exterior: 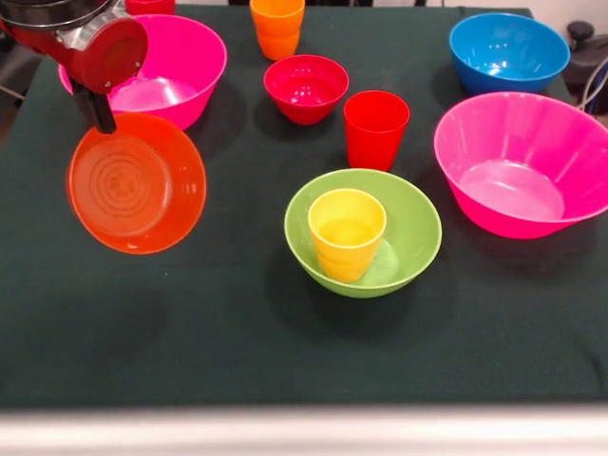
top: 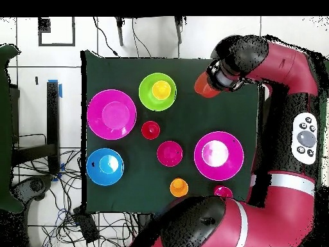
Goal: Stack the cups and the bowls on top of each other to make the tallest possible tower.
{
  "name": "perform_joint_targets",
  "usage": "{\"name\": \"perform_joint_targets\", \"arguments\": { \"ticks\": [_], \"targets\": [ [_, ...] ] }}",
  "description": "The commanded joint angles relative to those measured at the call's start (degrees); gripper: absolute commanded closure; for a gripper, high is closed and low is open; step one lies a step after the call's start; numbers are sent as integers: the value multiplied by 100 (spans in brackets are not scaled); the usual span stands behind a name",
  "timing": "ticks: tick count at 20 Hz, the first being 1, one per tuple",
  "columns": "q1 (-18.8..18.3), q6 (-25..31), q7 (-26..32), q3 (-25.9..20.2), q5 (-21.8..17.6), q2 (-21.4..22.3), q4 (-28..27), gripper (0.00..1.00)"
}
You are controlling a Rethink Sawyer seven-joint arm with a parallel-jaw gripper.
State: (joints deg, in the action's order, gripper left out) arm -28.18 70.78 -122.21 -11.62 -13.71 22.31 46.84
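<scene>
The gripper grips the orange bowl by its rim, tilted, beside 1 pink bowl.

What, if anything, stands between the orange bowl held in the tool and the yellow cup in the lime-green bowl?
Nothing visible does. The orange bowl hangs tilted in the tool, and only bare dark cloth lies between it and the yellow cup in the lime-green bowl. The red cup stands behind that line.
</scene>
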Motion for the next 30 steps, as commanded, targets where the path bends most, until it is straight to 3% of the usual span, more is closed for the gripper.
{"name": "perform_joint_targets", "arguments": {
  "ticks": [1, 7, 10, 18, 25, 30],
  "targets": [
    [-13, -597, 704, -749, 456, 118, 655, 100],
    [-280, -1422, 782, -1241, 1212, 300, 1423, 100],
    [-321, -1630, 773, -1374, 1370, 141, 1400, 100],
    [-669, -2557, 915, -1920, 1669, 227, 2287, 100],
    [-644, -2573, 473, -1855, 1576, 168, 2457, 100],
    [-209, -2250, -90, -1263, 1312, 322, 2377, 100]
  ]
}}
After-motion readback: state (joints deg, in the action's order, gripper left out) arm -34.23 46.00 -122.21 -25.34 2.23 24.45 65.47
